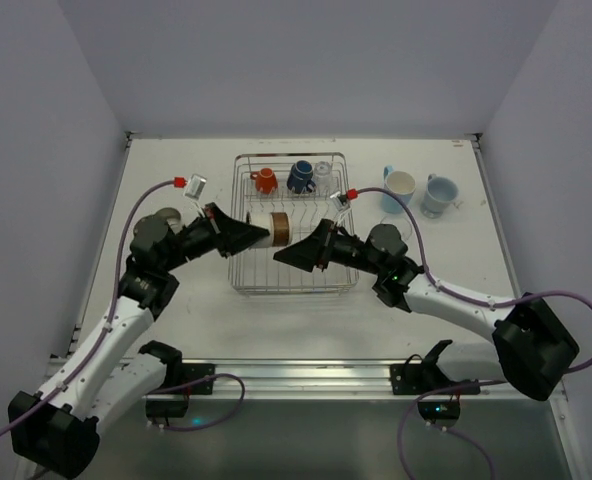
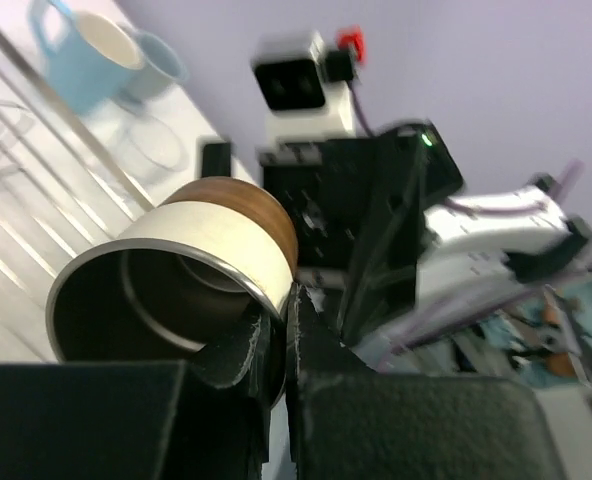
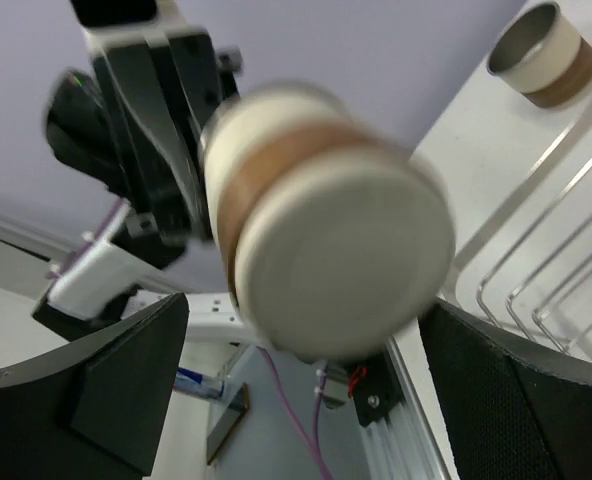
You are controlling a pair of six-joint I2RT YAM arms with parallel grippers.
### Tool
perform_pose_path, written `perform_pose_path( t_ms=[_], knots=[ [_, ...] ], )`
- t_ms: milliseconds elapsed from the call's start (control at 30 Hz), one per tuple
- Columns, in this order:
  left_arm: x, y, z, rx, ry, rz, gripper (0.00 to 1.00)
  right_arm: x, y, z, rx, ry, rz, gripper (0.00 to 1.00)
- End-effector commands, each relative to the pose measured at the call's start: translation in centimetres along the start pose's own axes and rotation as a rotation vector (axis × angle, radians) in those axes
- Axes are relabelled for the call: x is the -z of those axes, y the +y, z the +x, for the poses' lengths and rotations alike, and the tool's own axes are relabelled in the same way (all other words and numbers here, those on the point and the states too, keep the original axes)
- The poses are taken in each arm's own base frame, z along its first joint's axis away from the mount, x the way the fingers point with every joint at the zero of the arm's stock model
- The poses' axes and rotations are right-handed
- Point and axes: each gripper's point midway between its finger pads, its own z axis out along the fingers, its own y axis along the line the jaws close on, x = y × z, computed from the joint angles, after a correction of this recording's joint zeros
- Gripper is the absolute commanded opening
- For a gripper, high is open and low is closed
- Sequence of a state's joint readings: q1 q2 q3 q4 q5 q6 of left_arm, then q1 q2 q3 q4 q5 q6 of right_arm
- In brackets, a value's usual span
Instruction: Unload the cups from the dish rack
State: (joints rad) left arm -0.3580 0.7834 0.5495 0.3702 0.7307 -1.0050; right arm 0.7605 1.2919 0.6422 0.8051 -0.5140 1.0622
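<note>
The silver wire dish rack (image 1: 276,280) stands mid-table. It holds an orange mug (image 1: 265,181), a dark blue mug (image 1: 300,177) and a clear glass (image 1: 323,175) along its far side. My left gripper (image 1: 261,232) is shut on the rim of a cream-and-brown tumbler (image 1: 274,227) and holds it on its side above the rack. One finger is inside the rim (image 2: 241,345), the other outside. My right gripper (image 1: 288,254) is open. Its fingers (image 3: 126,380) stand either side of the tumbler's base (image 3: 341,255), apart from it.
Two light blue mugs (image 1: 398,187) (image 1: 440,194) stand on the table right of the rack. A second cream-and-brown tumbler (image 3: 541,50) stands on the table beside the rack. White walls close in the table on three sides.
</note>
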Motion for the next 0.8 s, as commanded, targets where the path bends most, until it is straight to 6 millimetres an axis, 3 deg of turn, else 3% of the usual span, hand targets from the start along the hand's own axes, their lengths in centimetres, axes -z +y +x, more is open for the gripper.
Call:
perform_pose_path(
  t_ms=[0,33,100,133,167,300,500,767],
  knots=[
    [-0.3,3.5,-3.2,-0.122,0.01,-0.301,0.0,1.2,0.3,0.0,0.071,-0.022,0.029,0.99],
    [-0.8,4.0,-6.7,-0.242,-0.015,-0.403,0.0,1.4,0.0,-0.2,0.082,-0.035,0.054,0.99],
    [0.4,6.4,-7.3,-0.266,0.043,-0.587,0.0,2.4,-0.8,0.2,0.116,-0.03,0.112,0.99],
    [0.9,7.2,-10.0,-0.343,0.006,-0.693,0.0,2.7,-1.0,0.1,0.128,-0.034,0.133,0.99],
    [1.5,7.8,-10.7,-0.366,0.008,-0.759,0.0,3.5,-1.6,0.0,0.156,-0.047,0.18,0.99],
    [6.5,11.1,-14.0,-0.441,-0.004,-1.129,0.0,5.3,-2.8,-0.5,0.225,-0.072,0.289,0.99],
    [12.2,15.4,-15.4,-0.412,0.042,-1.39,0.0,7.6,-3.4,-1.3,0.324,-0.099,0.402,0.99],
    [12.4,20.7,-16.4,-0.357,0.113,-1.545,0.0,9.1,-4.8,-0.2,0.36,-0.076,0.443,0.99]
  ],
)
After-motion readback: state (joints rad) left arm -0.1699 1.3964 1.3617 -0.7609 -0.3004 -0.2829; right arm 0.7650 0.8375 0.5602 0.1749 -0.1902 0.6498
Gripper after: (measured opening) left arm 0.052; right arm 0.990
